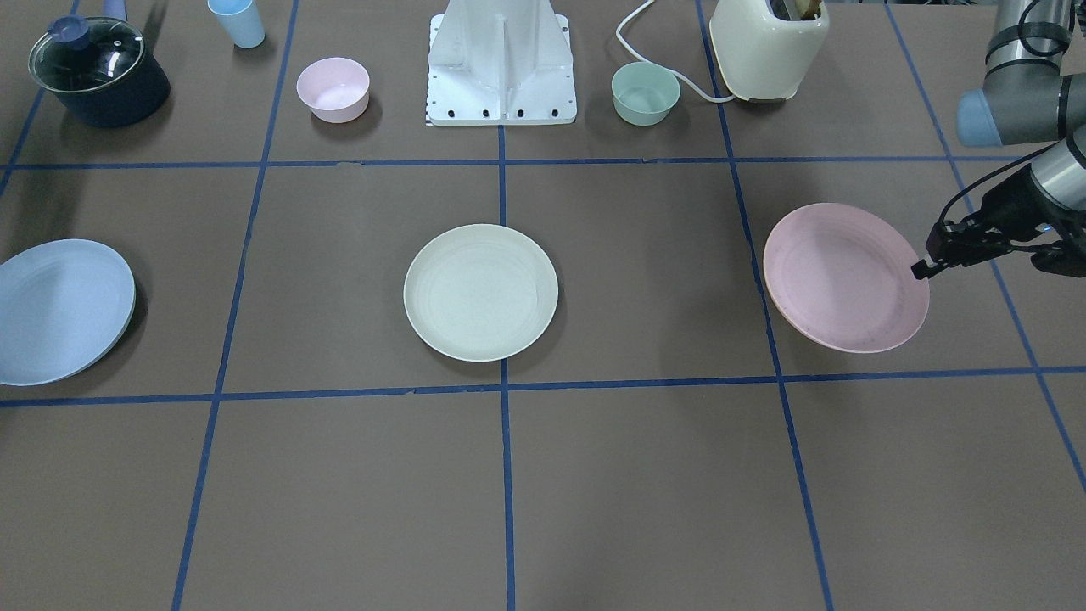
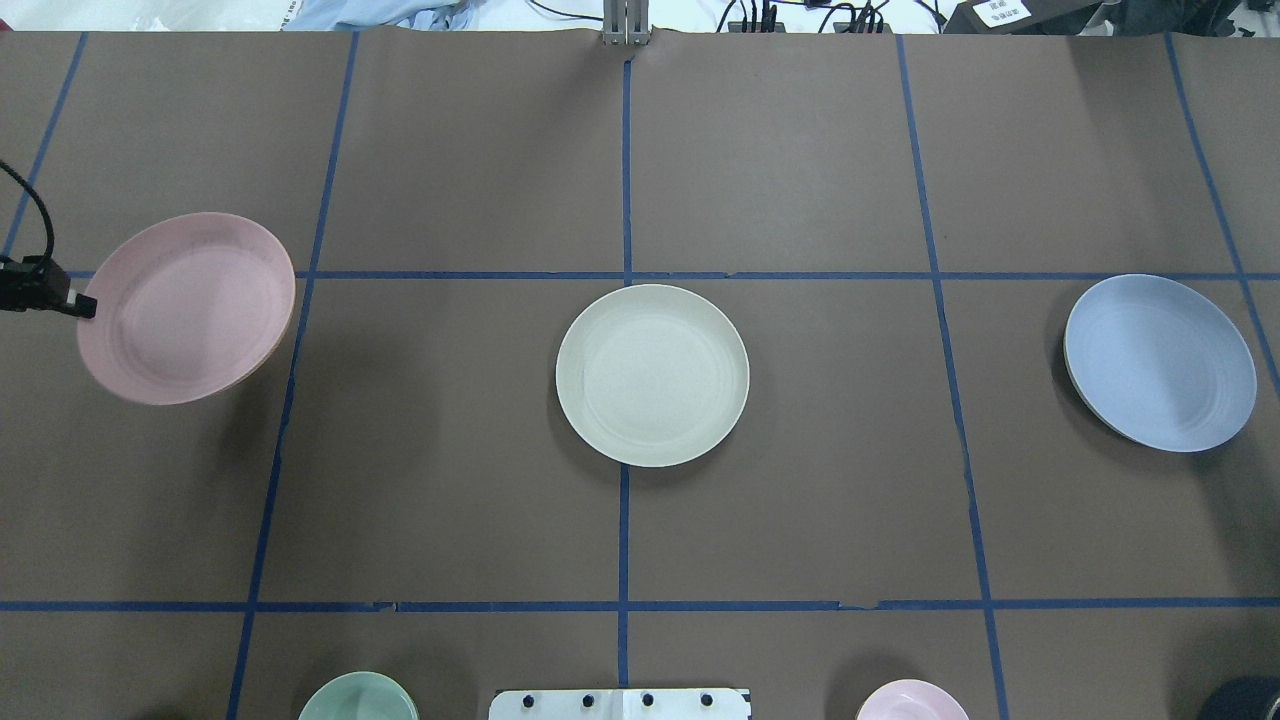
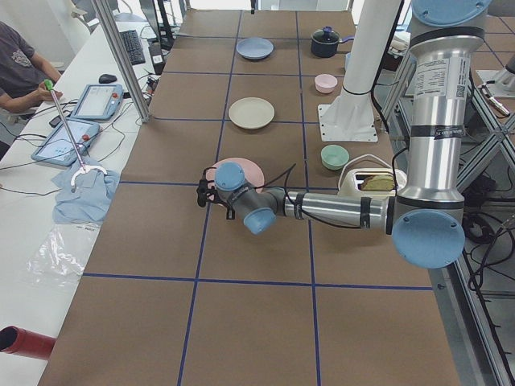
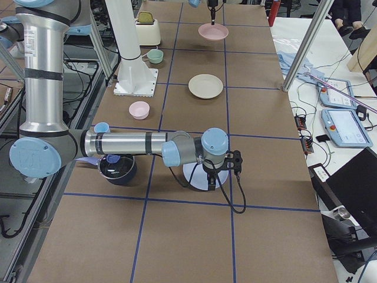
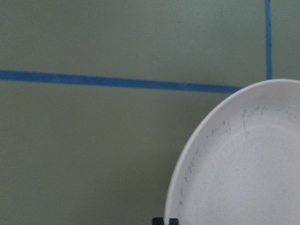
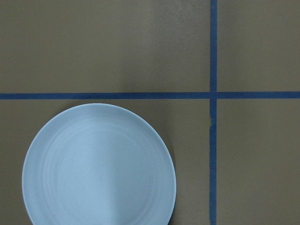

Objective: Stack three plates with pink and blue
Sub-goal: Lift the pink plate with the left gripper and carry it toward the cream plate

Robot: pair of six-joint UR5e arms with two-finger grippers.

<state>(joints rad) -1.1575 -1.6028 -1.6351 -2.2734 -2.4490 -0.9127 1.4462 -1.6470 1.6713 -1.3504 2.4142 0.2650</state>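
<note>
My left gripper [image 1: 920, 270] is shut on the rim of the pale pink plate [image 1: 844, 276] and holds it tilted above the table; both also show in the overhead view, gripper [image 2: 85, 307] and plate [image 2: 190, 305]. The left wrist view shows the pink plate [image 5: 243, 164] close up. The cream-white plate [image 1: 480, 292] lies flat at the table's middle. The light blue plate [image 1: 59, 310] is at the other end and fills the lower left of the right wrist view [image 6: 98, 164]. My right gripper [image 4: 210, 180] hangs over it; it is open.
Along the robot's side stand a small pink bowl [image 1: 333, 88], a mint-green bowl [image 1: 646, 93], a dark pot with a glass lid [image 1: 97, 72], a blue cup [image 1: 237, 21], a cream toaster [image 1: 768, 47] and the robot base [image 1: 502, 64].
</note>
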